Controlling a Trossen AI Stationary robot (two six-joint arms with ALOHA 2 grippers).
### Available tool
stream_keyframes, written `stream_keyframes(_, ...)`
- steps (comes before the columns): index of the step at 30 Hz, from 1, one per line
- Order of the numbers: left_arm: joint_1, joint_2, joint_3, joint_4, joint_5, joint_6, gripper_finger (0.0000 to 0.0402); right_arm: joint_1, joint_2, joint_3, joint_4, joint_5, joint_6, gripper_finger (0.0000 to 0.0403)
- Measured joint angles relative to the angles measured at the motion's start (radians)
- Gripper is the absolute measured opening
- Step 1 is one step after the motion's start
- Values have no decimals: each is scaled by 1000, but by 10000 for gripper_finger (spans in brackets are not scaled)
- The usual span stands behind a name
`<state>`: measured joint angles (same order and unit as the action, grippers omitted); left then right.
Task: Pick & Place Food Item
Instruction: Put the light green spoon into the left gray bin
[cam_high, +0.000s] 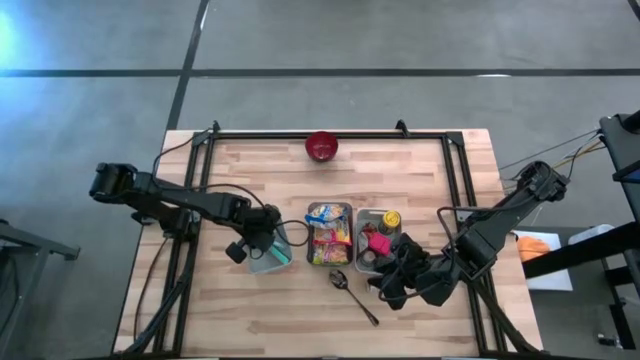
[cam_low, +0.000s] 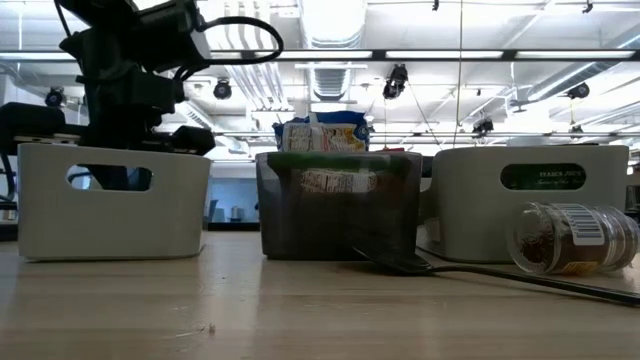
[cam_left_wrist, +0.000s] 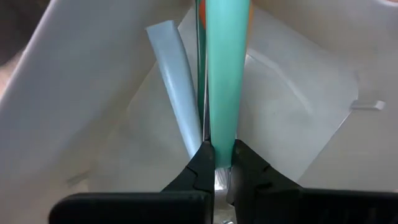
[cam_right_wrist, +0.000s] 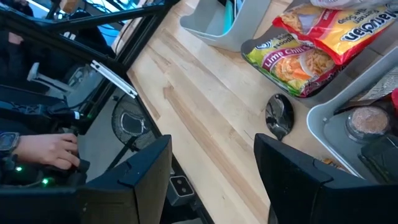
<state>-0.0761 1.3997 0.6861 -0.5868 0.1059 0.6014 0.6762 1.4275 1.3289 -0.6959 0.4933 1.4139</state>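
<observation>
Noodle packets (cam_right_wrist: 323, 34) printed "Lime Chili" fill the middle bin (cam_high: 330, 234) on the tabletop (cam_high: 280, 310). Over the left white bin (cam_high: 270, 255), the left gripper (cam_left_wrist: 217, 163) pinches a teal-handled utensil (cam_left_wrist: 225, 74), fingers nearly shut. The right gripper (cam_right_wrist: 211, 168) hovers wide and empty near the spoon (cam_right_wrist: 278, 116). Only the low view shows a barcoded spice jar (cam_low: 572, 238); only the right wrist view a person's hand (cam_right_wrist: 43, 149) beyond the table.

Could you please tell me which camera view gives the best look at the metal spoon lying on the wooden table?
The high view shows the whole metal spoon, bowl and handle, in front of the middle bin. The right wrist view catches only its bowl; the low view sees it edge-on; the left wrist view misses it.
</observation>
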Motion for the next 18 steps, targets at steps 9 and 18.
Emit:
stream_keyframes(9, -1, 1, -2, 10, 0, 0, 24, 0, 1, 1, 0, -2, -14, 225)
stream_keyframes(18, -1, 3, -3, 15, 2, 3, 53, 0, 1, 0, 0, -5, -22, 225)
